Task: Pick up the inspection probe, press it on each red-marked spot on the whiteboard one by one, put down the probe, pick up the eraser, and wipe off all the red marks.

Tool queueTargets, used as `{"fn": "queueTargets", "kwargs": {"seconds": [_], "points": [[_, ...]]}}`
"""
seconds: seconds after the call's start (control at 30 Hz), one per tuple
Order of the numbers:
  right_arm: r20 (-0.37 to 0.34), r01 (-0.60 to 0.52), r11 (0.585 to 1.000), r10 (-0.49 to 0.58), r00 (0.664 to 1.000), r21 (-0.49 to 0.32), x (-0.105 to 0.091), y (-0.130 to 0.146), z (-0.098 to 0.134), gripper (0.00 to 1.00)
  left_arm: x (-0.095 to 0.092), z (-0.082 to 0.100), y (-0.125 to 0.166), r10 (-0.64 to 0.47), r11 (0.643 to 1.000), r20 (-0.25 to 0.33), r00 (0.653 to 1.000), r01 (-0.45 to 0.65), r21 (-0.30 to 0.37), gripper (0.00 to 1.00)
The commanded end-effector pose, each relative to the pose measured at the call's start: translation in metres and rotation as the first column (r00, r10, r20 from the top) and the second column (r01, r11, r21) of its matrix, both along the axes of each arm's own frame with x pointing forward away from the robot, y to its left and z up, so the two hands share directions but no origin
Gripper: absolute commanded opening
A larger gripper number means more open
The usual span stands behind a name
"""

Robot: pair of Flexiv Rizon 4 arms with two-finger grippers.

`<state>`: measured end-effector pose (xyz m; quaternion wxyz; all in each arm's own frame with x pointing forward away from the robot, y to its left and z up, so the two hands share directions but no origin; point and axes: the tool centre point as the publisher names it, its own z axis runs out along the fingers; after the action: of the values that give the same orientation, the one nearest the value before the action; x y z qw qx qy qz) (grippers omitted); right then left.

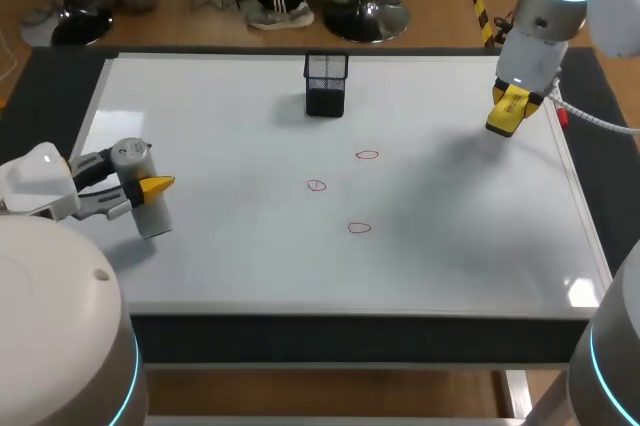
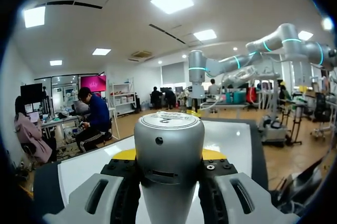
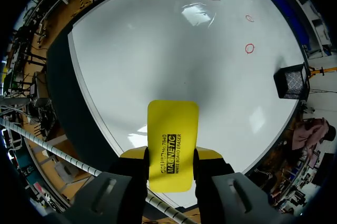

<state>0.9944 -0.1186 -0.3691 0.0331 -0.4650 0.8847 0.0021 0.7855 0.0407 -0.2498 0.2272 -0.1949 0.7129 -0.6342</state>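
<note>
My left gripper (image 1: 150,189) is shut on the grey cylindrical inspection probe (image 1: 140,186) and holds it upright over the whiteboard's left side; in the left wrist view the probe (image 2: 168,166) stands between the fingers. Over the board's far right my right gripper (image 1: 507,114) is shut on the yellow eraser (image 1: 508,109), which lies between the yellow tips in the right wrist view as the eraser (image 3: 172,142). Three small red circles mark the whiteboard (image 1: 230,256): a far mark (image 1: 367,155), a middle mark (image 1: 316,185) and a near mark (image 1: 359,228). The red marks (image 3: 249,48) show to the left of the right gripper.
A black mesh pen holder (image 1: 326,83) stands at the back middle of the board, also seen as the holder (image 3: 290,81) from the right wrist. A dark table border (image 1: 40,76) runs round the whiteboard. A red item (image 1: 563,117) lies at the board's right edge.
</note>
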Motion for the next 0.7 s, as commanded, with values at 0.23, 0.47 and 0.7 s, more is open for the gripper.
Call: {"fn": "queueTargets", "kwargs": {"seconds": [0.23, 0.47, 0.7], "points": [[-0.009, -0.014, 0.999, 0.014, 1.000, -0.037, -0.003, 0.002, 0.002, 0.00, 0.000, 0.001, -0.001, 0.003, 1.000, 0.001, 1.000, -0.003, 0.001, 0.00], [0.021, -0.040, 0.995, 0.042, 0.999, -0.087, -0.030, 0.023, 0.014, 0.00, 0.000, 0.001, -0.001, 0.003, 1.000, 0.001, 1.000, -0.003, 0.001, 0.00], [0.036, -0.125, 0.988, 0.129, 0.991, -0.088, -0.066, 0.068, 0.017, 0.00, 0.000, 0.001, -0.001, 0.003, 1.000, 0.001, 1.000, -0.003, 0.001, 0.00]]}}
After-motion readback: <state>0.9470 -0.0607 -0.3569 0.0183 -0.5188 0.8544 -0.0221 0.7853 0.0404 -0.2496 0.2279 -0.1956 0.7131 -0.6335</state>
